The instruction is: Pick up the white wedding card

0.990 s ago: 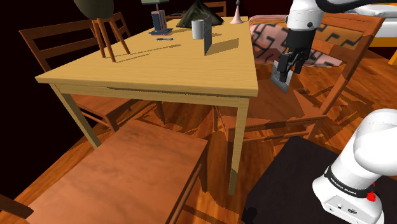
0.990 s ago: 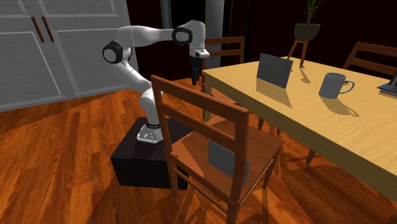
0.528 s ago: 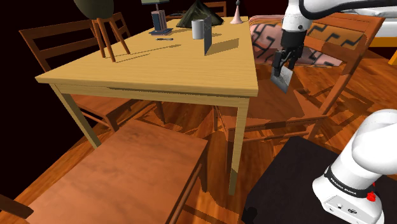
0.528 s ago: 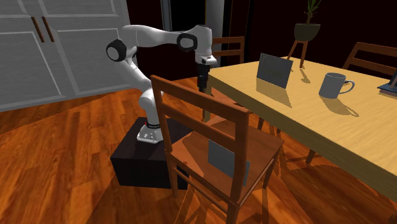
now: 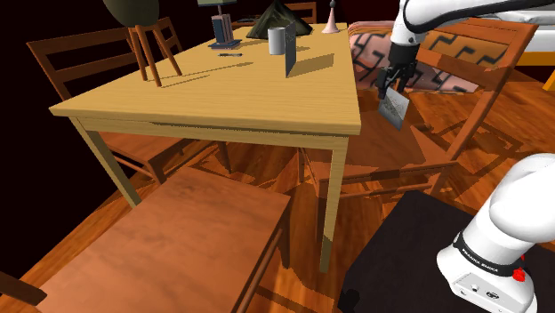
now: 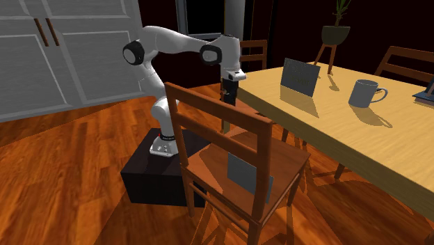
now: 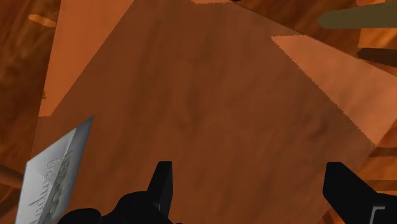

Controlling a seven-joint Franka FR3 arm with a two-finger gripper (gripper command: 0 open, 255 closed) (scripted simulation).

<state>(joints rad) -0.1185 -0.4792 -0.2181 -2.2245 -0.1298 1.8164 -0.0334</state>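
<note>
A pale grey-white card (image 5: 392,108) with raised lettering stands on the seat of a wooden chair (image 5: 418,147) beside the table. In the second exterior view the card (image 6: 243,174) shows between the chair's back slats. My black gripper (image 5: 390,89) hangs over the seat to one side of the card, pointing down at the seat. From the second exterior view the gripper (image 6: 228,94) is behind the chair's top rail (image 6: 219,115). In the wrist view the gripper (image 7: 251,191) is open with only seat wood between its fingers, and the card (image 7: 54,172) stands outside one finger (image 7: 162,181).
A second grey card (image 5: 291,55) stands upright on the wooden table (image 5: 222,98), near a mug (image 5: 278,40), books and a plant pot on a stand (image 5: 147,44). Another chair (image 5: 169,240) sits at the table's near side. The table edge is close beside the arm.
The gripper has moved towards the table, ending over the chair seat to one side of the card. It stays open. The card has not moved.
</note>
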